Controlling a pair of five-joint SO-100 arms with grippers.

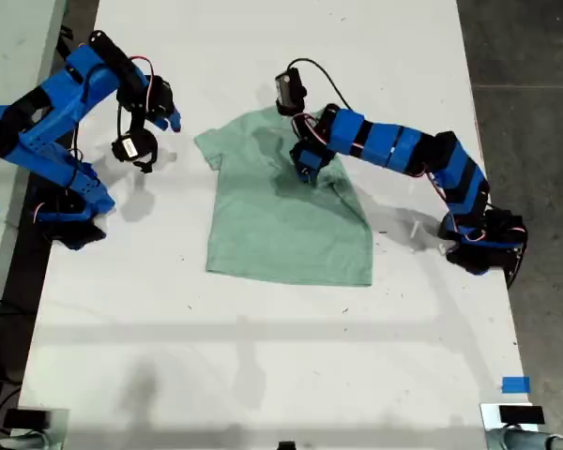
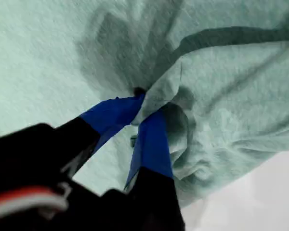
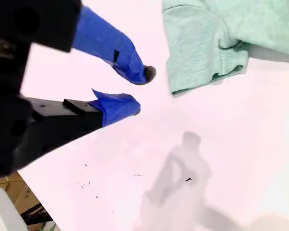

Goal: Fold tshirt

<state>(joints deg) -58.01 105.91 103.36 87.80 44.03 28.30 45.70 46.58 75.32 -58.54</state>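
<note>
Soft mint tshirt (image 1: 281, 220) bunches where my first gripper (image 2: 145, 103) clamps it; my second gripper (image 3: 137, 91) hangs parted over the smooth white surface (image 1: 263, 356).

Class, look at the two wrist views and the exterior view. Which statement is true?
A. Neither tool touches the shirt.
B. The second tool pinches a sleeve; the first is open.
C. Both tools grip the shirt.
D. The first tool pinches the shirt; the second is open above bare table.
D: my first tool is closed on a bunched fold of the tshirt, while my second tool hangs open over the table, beside a sleeve.
</note>
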